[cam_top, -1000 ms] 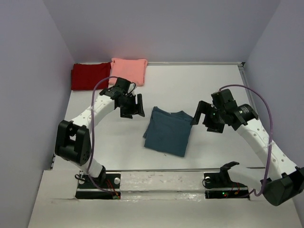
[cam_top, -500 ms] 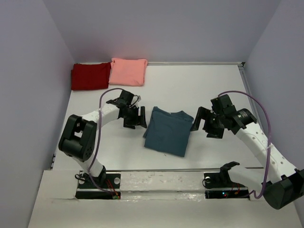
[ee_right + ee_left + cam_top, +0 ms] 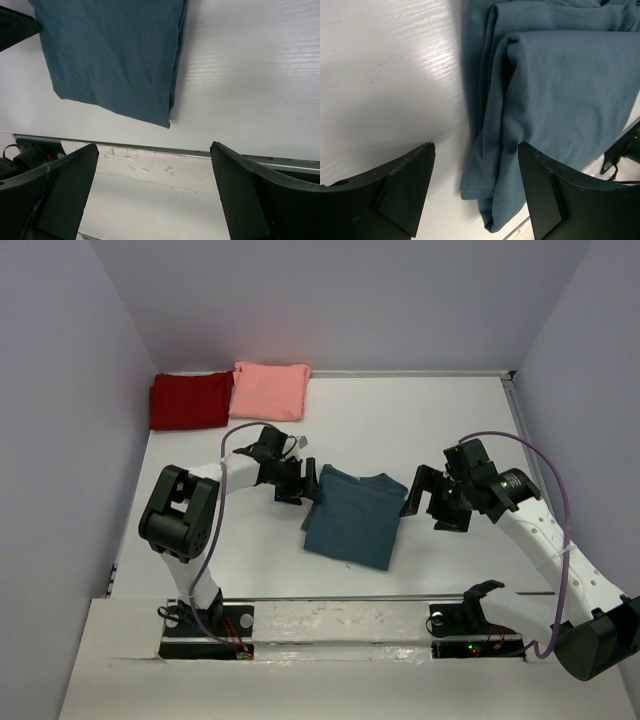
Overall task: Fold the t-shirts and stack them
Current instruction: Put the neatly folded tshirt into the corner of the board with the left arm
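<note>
**Change since a second ago:** my left claw (image 3: 300, 483) has swung in across the bare table and now sits at the left edge of the teal shirt (image 3: 352, 518). The right claw (image 3: 432, 502) has barely shifted. All three shirts lie where they did.

**Item 1, teal shirt.** It is folded into a rough rectangle of several layers. It lies flat on the white table (image 3: 420, 420), about mid-table, between my two claws. From the left wrist, the teal shirt (image 3: 560, 85) shows its folded left edge with the layers stacked one on another. From the right wrist, the teal shirt (image 3: 110, 50) shows one corner close to the table's near edge.

**Item 2, left claw (image 3: 476, 150).** The jaws are spread and nothing is pinched. One finger hangs over bare table and the other over cloth, with the shirt's edge running between them. I cannot tell whether either finger touches the fabric.

**Item 3, right claw (image 3: 154, 148).** The jaws are spread wide and empty. It sits just beside the shirt's right edge, apart from it.

**Item 4, red shirt (image 3: 185, 400).** It is folded and lies in the far left corner of the table, against the wall.

**Item 5, pink shirt (image 3: 268, 390).** It is folded and lies directly right of the red shirt, touching it. Both are well apart from the teal shirt.
</note>
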Robot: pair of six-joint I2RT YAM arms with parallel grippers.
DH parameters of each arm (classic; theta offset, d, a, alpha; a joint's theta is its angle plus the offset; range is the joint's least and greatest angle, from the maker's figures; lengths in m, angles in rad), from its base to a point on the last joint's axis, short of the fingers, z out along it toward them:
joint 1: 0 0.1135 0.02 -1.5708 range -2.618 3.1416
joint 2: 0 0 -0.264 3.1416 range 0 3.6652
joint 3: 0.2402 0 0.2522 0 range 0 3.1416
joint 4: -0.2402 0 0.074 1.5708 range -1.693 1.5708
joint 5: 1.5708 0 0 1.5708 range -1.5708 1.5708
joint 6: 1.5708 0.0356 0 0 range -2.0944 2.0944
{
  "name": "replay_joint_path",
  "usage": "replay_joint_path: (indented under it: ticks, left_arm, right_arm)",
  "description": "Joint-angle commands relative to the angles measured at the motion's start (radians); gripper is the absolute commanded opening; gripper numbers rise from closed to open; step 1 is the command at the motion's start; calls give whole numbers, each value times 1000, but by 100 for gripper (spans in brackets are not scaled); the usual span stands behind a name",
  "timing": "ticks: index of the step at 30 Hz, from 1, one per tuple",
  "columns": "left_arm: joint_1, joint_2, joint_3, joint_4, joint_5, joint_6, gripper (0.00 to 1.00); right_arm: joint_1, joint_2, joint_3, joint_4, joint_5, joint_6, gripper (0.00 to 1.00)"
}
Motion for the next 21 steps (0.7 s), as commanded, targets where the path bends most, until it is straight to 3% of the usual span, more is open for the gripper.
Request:
replay_joint_path:
  ticks: [1,10,15,18,21]
  left_arm:
    - [-15,44,8,38,59,-6,81]
    - [-53,71,24,69,125,-22,81]
    - [-81,120,57,25,90,-13,80]
    - [-84,160,83,6,71,-8,64]
    - [-93,194,112,-18,47,-3,35]
  right_arm:
    - [0,-17,37,11,-6,6,100]
    - [0,3,43,16,-8,-1,100]
    - [0,8,52,14,-3,-7,100]
    - [0,6,54,13,-1,-3,100]
    - [0,6,55,13,-3,-1,100]
